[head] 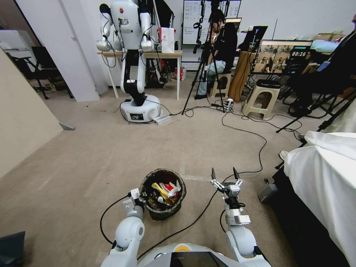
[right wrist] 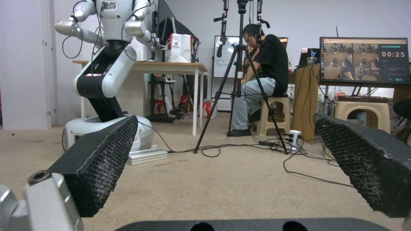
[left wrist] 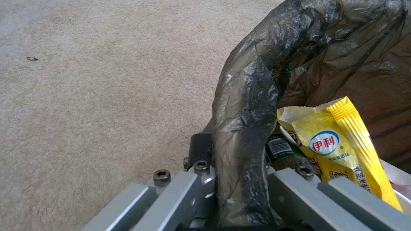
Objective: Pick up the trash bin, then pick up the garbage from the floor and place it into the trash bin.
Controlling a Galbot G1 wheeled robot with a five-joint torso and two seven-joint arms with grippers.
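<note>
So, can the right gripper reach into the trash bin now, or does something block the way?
Probably yes. The right gripper is open and holds nothing, beside the trash bin, whose mouth faces up uncovered. The left gripper grips only the left side of the rim.

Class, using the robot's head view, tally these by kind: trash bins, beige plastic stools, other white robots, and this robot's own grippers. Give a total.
Trash bin: 1
Beige plastic stools: 2
Other white robot: 1
Grippers: 2, namely the left gripper clamped on the bin's rim and the right gripper, open
Total: 6
</note>
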